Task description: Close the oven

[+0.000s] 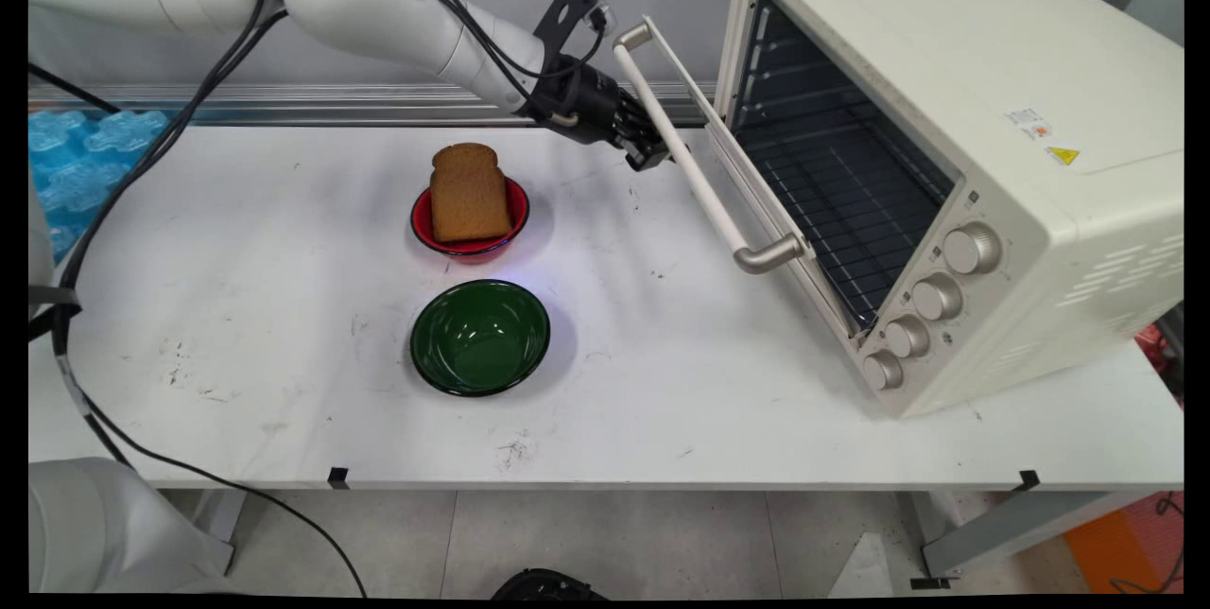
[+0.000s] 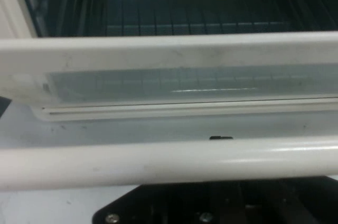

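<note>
Cream toaster oven [image 1: 955, 146] on right of white surface [image 1: 284, 373], its door [image 1: 756, 202] part open, wire rack inside. Jaws [image 1: 652, 150] sit at door handle [image 1: 695, 169], not closed around it; we cannot tell whether they are shut. Green bowl [image 1: 480, 337] near front, empty. Red bowl [image 1: 470, 219] behind it, bread slice [image 1: 469, 193] leaning inside.

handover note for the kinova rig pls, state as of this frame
Tool: at the oven door's handle bar, near its far end; it is not closed around the bar, and whether it is shut cannot be told.
Oven: on the table's right side, door part-way down, wire rack visible inside with nothing seen on it.
Bread slice: leaning in the red bowl, mid-table.
Green bowl: empty, in front of the red one.
</note>
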### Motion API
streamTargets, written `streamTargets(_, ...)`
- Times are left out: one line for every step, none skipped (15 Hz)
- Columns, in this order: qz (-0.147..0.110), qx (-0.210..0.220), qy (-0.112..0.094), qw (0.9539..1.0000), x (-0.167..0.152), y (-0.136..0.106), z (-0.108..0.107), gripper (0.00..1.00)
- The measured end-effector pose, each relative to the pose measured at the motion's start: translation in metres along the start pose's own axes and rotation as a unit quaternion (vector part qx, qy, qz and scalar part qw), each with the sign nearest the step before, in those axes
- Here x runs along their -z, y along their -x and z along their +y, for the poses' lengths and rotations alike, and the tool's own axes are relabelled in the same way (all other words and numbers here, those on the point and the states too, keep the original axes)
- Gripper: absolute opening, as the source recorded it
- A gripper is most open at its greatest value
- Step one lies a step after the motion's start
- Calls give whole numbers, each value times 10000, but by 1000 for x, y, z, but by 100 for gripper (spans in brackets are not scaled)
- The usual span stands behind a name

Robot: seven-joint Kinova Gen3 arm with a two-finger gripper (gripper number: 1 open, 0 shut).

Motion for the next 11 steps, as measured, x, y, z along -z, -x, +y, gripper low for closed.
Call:
streamTargets(-6, -6, 1, 10000, 1, -3, 0, 0)
streamTargets(-4, -16, -3, 10000, 1, -7, -1, 0)
streamTargets(3, -34, -11, 10000, 2, -12, -3, 0)
streamTargets(14, -52, -19, 10000, 2, -16, -4, 0)
streamTargets(32, -72, -34, 10000, 3, -21, -6, 0)
streamTargets(40, -84, -42, 9999, 3, -23, -7, 0)
streamTargets(51, -102, -56, 9999, 3, -28, -9, 0)
streamTargets(55, -112, -63, 9999, 4, -30, -10, 0)
streamTargets(52, -118, -67, 9999, 4, -32, -11, 0)
streamTargets(47, -124, -71, 9999, 5, -34, -11, 0)
streamTargets(32, -125, -75, 9999, 5, -36, -12, 0)
